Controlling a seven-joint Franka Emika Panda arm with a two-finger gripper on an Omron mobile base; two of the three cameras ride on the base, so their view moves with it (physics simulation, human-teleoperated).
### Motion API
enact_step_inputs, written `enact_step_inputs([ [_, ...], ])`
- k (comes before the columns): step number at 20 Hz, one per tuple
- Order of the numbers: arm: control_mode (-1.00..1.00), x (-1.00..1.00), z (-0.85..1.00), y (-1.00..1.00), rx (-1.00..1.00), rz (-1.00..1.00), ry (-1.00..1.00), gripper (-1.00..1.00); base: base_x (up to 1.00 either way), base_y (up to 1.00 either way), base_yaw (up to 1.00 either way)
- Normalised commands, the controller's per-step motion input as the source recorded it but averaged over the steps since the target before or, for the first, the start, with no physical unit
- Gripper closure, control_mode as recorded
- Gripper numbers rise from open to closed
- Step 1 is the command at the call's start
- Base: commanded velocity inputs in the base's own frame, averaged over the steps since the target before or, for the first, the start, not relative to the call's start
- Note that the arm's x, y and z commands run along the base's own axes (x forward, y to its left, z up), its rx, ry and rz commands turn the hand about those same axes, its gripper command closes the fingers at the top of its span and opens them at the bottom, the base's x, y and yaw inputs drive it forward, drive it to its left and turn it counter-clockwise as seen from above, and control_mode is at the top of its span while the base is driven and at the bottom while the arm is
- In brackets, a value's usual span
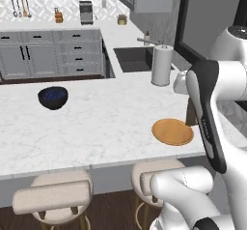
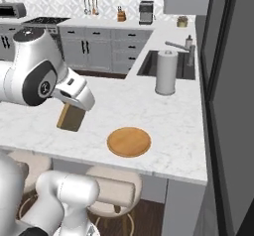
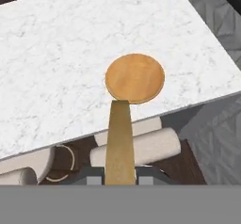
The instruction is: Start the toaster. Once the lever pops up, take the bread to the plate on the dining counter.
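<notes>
Bread: your slice (image 3: 119, 140) was clamped edge-on between the jaws, running up the middle of the hand view, its far edge just overlapping the near rim of the plate in that view.
Jaws: narrow, pinched on the bread's upper end; you could see the dark tips either side of it at the bottom of the hand view.
Gripper: you had it (image 2: 74, 112) held above the dining counter (image 2: 168, 126), with the slice hanging below the hand as a brown slab in the right base view.
Plate: wooden, round (image 3: 135, 78), bare, sitting near the counter's front edge, over the stools (image 1: 53, 195).
Step in hand: by my read, you were on the carry, last leg, with the toast out and the drop-off not yet made.
Next move: you'd need to bring the hand on over the plate's middle, lower it, tip the slice flatter, then open up; let go from here and it could land on edge or fall off the front edge.
Arm pose: your arm rose from the base, folded at the elbow, forearm reaching across the counter edge, wrist angled down towards the plate.
Elsewhere: dark bowl (image 1: 53, 97) well apart on the marble, paper towel roll (image 2: 166, 72) by the sink.
</notes>
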Motion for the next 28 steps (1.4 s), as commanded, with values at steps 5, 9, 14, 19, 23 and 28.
enact_step_inputs([
  [5,-1.00,0.67,-0.78,-0.52,0.15,0.36,0.00,1.00,0.00,0.00,0.00],
  [9,-1.00,0.79,-0.86,-0.57,0.12,0.34,-0.01,1.00,0.00,0.00,0.00],
  [14,-1.00,0.80,-0.67,-0.33,0.09,0.20,-0.08,1.00,0.00,0.00,0.00],
  [19,-1.00,0.61,-0.57,-0.08,0.12,0.05,-0.05,1.00,0.00,0.00,0.00],
  [23,-1.00,0.46,-0.61,-0.08,0.15,0.02,0.00,1.00,0.00,0.00,0.00],
  [28,-1.00,0.62,-0.42,-0.10,0.12,0.01,0.00,1.00,0.00,0.00,0.00],
])
